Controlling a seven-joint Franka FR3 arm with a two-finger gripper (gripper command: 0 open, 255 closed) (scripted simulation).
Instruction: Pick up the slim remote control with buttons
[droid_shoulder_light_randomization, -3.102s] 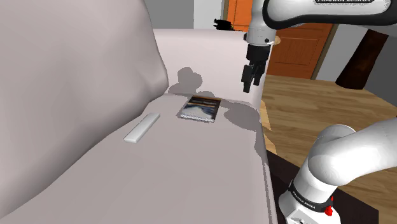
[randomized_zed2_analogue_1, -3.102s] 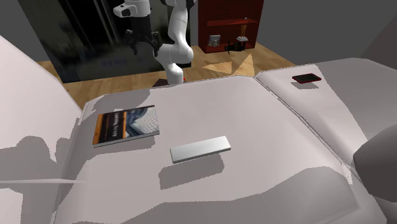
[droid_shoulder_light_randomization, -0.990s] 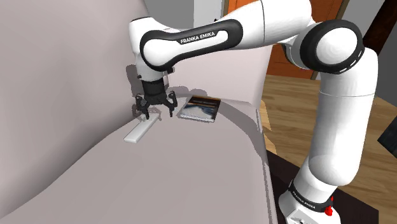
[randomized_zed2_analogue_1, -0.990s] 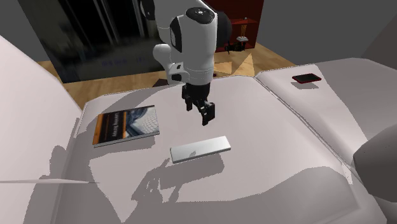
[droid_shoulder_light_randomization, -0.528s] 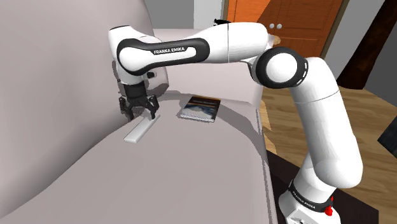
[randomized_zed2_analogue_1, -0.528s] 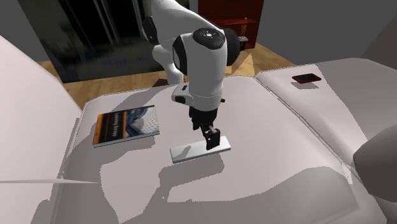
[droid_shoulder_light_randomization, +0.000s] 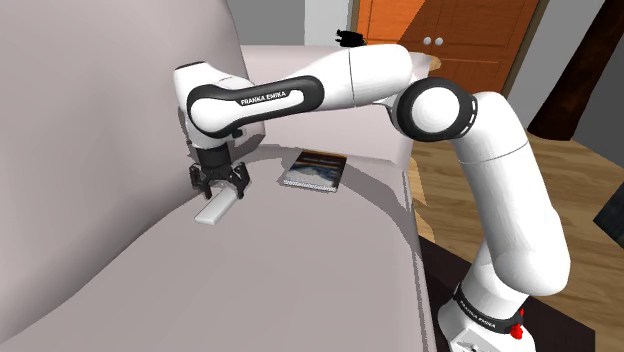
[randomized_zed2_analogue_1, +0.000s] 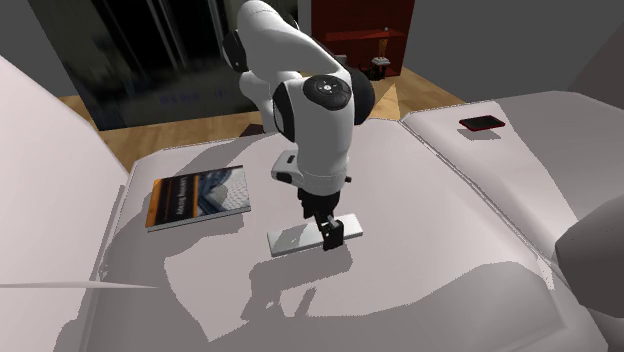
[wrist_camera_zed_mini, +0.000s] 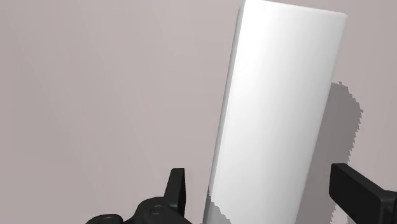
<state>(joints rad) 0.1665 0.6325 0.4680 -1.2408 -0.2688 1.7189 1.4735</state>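
The remote is a plain pale grey slab with no buttons drawn. It lies flat on the sofa seat, close to the backrest. My black gripper points straight down over its far end, open. In the wrist view the remote runs between the fingers; one stands on each long side with a small gap, touching nothing. From the second exterior view the gripper is low over the remote, near the end at that view's right.
A book with a dark cover lies on the seat beside the remote, seen also as the book. A small red and black device rests on the neighbouring cushion. The sofa backrest rises right behind the gripper.
The gripper has come down from above the seat and shifted along the remote, so its open fingers now straddle it. The remote and the book have not moved.
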